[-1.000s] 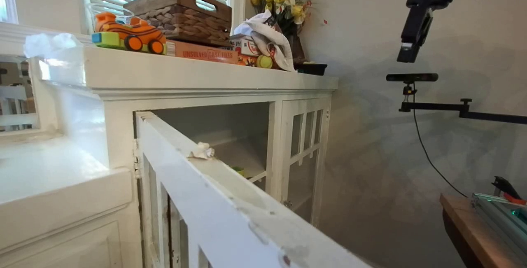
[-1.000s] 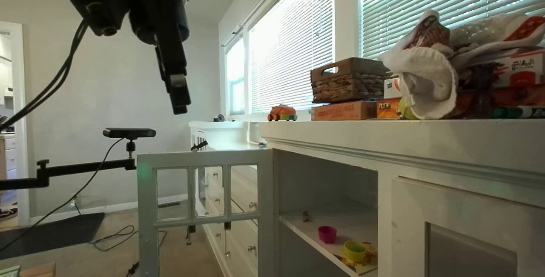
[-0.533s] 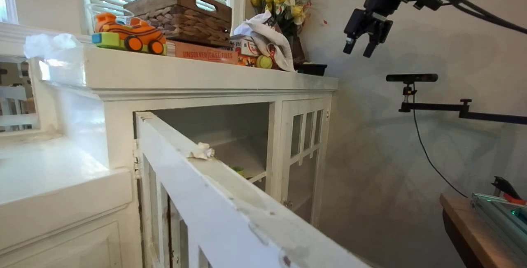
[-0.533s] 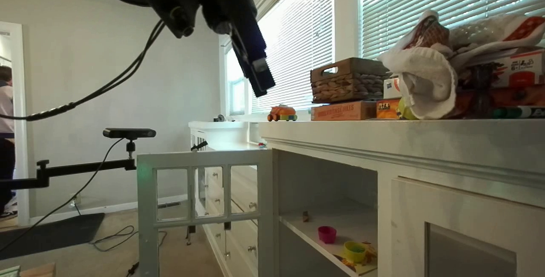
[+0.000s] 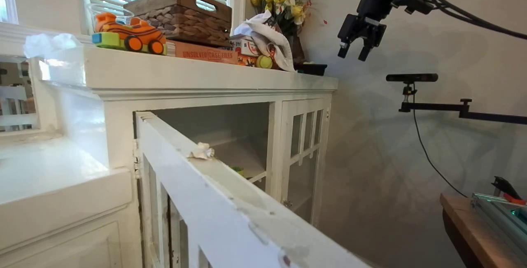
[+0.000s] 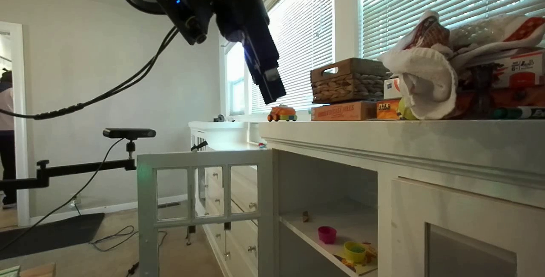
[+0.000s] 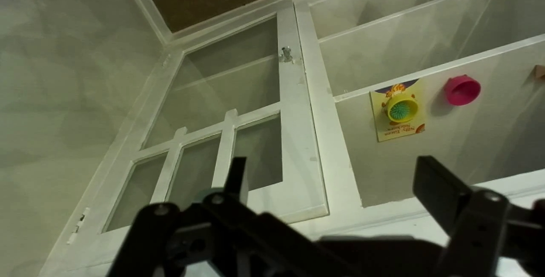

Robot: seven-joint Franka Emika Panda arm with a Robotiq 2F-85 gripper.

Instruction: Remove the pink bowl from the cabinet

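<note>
Wall: in an exterior view, flanks the cabinet.
Gripper: hangs outside the cabinet with empty jaws apart; could strike it if advanced too high.
Door: in an exterior view, juts open from the cabinet; could block a wide approach.
Pink bowl: in the wrist view, rests inside the cabinet; could skid if nudged.

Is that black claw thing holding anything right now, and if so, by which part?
Nothing is held: the gripper is open, with nothing between its jaws, and the pink bowl sits inside the cabinet.
</note>
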